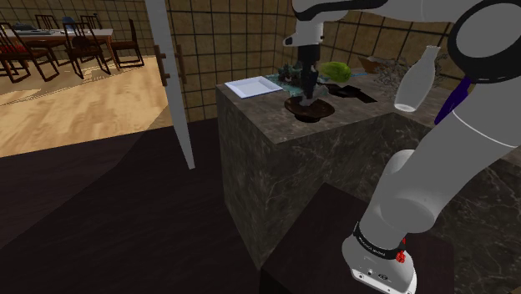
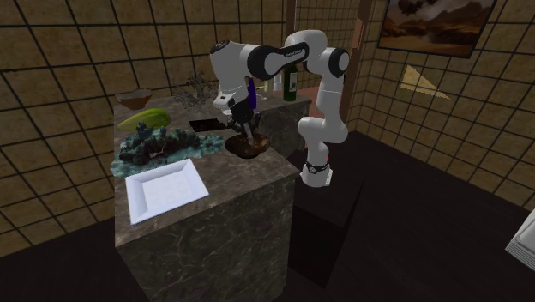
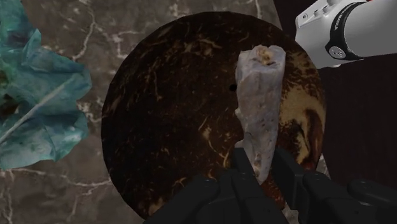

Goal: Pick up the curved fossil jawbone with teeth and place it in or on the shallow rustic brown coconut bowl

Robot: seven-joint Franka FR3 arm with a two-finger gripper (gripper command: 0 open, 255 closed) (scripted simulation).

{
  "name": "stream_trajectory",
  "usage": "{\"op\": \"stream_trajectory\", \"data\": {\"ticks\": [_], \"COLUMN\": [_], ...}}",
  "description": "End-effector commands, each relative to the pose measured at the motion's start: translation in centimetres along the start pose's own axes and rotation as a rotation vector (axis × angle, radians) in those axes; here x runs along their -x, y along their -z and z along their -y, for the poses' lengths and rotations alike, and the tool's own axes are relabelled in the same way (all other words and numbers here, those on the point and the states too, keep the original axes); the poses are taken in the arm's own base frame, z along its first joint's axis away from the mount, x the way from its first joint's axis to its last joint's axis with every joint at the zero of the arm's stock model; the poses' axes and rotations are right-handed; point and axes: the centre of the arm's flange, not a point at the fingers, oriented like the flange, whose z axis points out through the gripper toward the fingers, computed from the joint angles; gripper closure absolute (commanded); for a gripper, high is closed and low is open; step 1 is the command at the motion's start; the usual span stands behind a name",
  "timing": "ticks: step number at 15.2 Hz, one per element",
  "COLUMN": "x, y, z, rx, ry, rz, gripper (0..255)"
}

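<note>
Gripper (image 3: 259, 167) closed on the pale jawbone (image 3: 259, 102), clasping its near end. The bone hangs over the dark brown coconut bowl (image 3: 178, 114), off-centre toward the rim nearest the arm. Risk: the bowl is shallow, so a release from height could let the long bone bounce or tip over that rim onto the counter (image 3: 121, 25). The clasped end is hidden by the fingers, no teeth can be made out, and the gap between bone and bowl floor cannot be judged.

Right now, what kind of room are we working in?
Probably a home kitchen: a dark stone counter and tiled walls. Past the open white door stands a dining table with chairs.
</note>
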Motion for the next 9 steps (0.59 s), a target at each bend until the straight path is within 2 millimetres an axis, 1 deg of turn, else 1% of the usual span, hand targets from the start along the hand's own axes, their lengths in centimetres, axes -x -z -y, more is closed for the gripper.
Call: {"op": "stream_trajectory", "data": {"ticks": [1, 2, 9], "x": [-0.16, -0.19, -0.19], "y": [-1.09, -1.44, -1.44], "z": [-0.31, -0.4, -0.4], "rx": [0.0, 0.0, 0.0], "ry": [0.0, 0.0, 0.0], "rz": [0.0, 0.0, 0.0], "gripper": [255, 255, 255]}}
